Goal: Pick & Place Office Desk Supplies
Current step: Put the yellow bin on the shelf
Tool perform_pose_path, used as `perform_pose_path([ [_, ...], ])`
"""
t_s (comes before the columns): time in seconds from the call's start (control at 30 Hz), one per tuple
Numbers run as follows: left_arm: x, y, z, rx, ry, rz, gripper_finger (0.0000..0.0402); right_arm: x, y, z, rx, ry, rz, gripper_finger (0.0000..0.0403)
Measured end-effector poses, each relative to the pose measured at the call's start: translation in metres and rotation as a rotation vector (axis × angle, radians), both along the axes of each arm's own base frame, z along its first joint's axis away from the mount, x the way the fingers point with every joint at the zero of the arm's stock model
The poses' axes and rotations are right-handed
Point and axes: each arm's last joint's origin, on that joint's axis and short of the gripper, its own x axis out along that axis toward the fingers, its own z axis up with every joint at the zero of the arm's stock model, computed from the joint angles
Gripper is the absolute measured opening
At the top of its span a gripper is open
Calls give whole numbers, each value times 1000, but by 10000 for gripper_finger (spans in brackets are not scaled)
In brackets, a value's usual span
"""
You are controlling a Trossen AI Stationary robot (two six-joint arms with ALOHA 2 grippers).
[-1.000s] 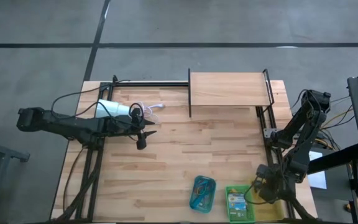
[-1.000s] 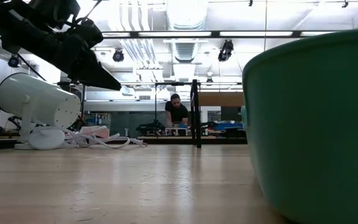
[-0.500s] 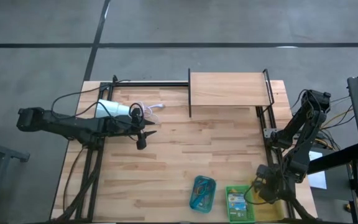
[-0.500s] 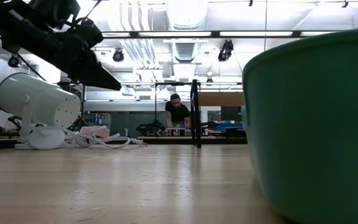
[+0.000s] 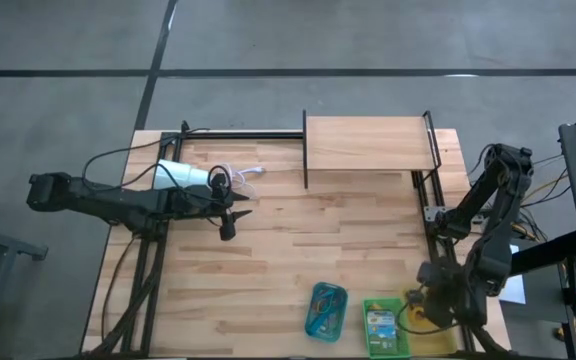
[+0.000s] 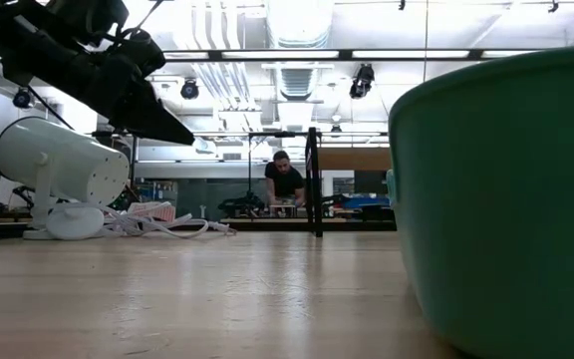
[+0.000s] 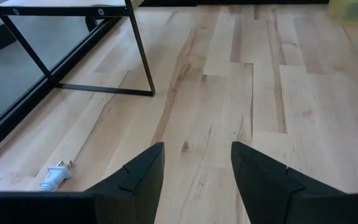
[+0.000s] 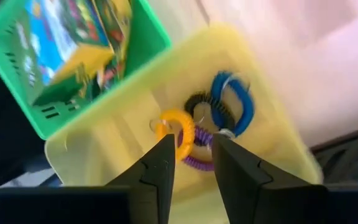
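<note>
A cluster of thin coiled plastic loops, orange, purple, blue and black, lies tangled together inside the pale yellow plastic tray, at the counter's near right corner. Just beside that yellow tray, touching its side, stands the green slotted plastic tray with a yellow-and-green crayon box lying in it; the printing on the box is too blurred to read. Beyond the green tray from the yellow one sits an oval teal plastic tray holding small coloured pieces.

The right gripper hangs over the yellow tray, its arm folded steeply down off the counter's right edge. Its two dark fingers stand apart with the orange and purple loops showing in the gap; whether they are grasping a loop or released I cannot tell.

Well apart from the yellow tray, toward the far left of the light wooden counter, the left gripper reaches out slanting downward above bare boards, fingers spread and empty. A white cylindrical lamp with a white cord and plug rests near it, and a black-framed wooden shelf stands at the counter's far side.
</note>
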Motion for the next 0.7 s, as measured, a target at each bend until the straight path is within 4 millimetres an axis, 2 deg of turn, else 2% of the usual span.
perform_pose_path([
  [0.2, 0, 0, 0, 0, 0, 0, 190, 4, -5, 29, -142, -159, 25, 95],
  [0.33, 0, 0, 0, 0, 0, 0, 190, 5, -7, 39, -190, -232, 28, 90],
  [0.47, 0, 0, 0, 0, 0, 0, 190, 5, -7, 38, -209, -234, 86, 86],
  [0.7, 0, 0, 0, 0, 0, 0, 190, -1, -16, 19, -320, -121, 297, 100],
])
